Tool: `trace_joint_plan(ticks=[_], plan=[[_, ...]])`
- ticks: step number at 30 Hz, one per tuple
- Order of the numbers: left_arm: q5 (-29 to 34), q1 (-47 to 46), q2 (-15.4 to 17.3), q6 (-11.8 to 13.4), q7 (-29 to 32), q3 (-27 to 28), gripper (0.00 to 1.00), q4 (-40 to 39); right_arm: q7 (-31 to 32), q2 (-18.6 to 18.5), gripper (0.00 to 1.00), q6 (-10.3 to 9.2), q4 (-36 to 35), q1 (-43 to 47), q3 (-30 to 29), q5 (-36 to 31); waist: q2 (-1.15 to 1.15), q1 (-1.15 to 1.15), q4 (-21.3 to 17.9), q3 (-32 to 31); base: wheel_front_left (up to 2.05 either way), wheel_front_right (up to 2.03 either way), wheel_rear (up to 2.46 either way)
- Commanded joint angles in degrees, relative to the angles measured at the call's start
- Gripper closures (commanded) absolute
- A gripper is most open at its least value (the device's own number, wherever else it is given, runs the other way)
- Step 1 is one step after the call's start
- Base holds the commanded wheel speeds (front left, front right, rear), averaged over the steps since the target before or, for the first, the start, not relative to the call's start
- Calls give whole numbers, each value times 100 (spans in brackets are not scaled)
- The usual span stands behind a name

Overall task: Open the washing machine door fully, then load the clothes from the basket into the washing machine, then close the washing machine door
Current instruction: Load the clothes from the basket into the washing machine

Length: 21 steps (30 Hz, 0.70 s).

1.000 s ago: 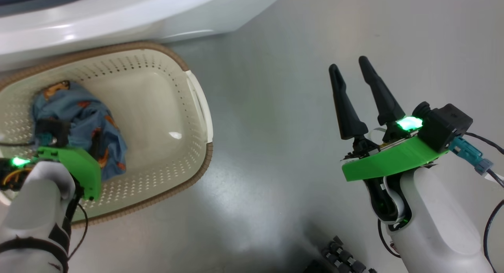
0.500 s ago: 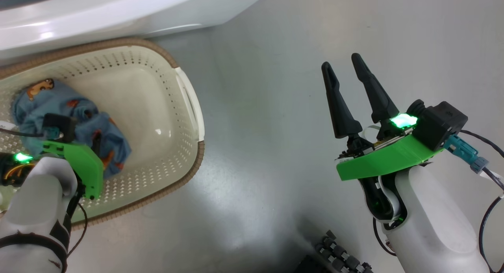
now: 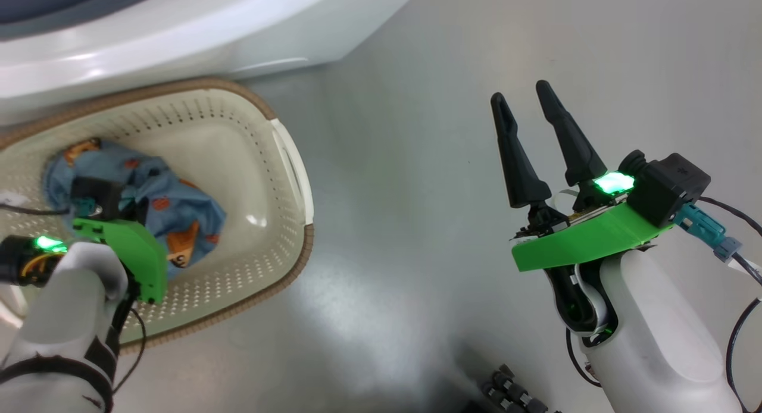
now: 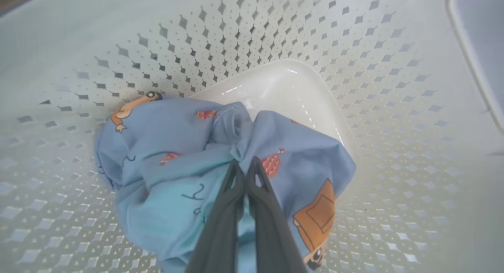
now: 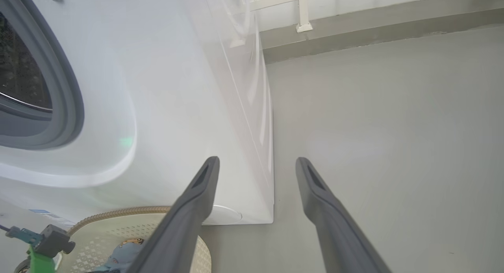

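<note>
Step in hand: loading is under way; by my reading the left gripper [image 4: 245, 163] is taking the clothes [image 4: 169, 147] out of the basket [image 3: 297, 252].
Left gripper: its two dark fingers are pressing together, with the tips sinking into a gathered fold of the blue fabric; it is gripping the clothes.
Right gripper [image 3: 522, 93]: it is hovering over the grey floor [image 3: 417, 222], well apart from the basket, with its fingers spread wide and carrying nothing.
Clothes: they are lying as one crumpled bundle on the basket's bottom, toward its left end in the head view, with bear prints facing up.
Basket: it is standing on the floor just in front of the washing machine [image 3: 208, 26], with its far rim sitting near the white front.
Washing machine: its grey rubber ring [image 5: 73, 107] and dark drum mouth are showing uncovered in the right wrist view, so the opening step is looking done; how far the washing machine door is swinging out I cannot tell.
Next move, as judged: the left arm is needing a straight lift until the hanging fabric is clearing the basket's wall and rim, then a carry up and forward to the drum mouth before the fingers let go.
Point of care: only a fold is being pinched, so loose parts are likely to trail and may snag on the rim or drag the light basket along.
</note>
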Motion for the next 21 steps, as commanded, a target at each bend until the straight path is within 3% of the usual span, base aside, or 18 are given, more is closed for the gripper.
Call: trace_joint_plan(ticks=[1,13,21], plan=[[-70,216,123,4,-96,100,100,-29,-45,-30,0,26,-96,185,47,-62,0,0,113,-183,0,0,0],[-644,793,-366,4,-806,55,100,-231,-45,-369,0,26,26,618,-96,-69,0,0,714,-1378,0,0,0],[-836,1394,-434,3,-844,81,100,-1189,-45,-574,0,26,106,1093,-206,-49,0,0,1040,-2180,0,0,0]])
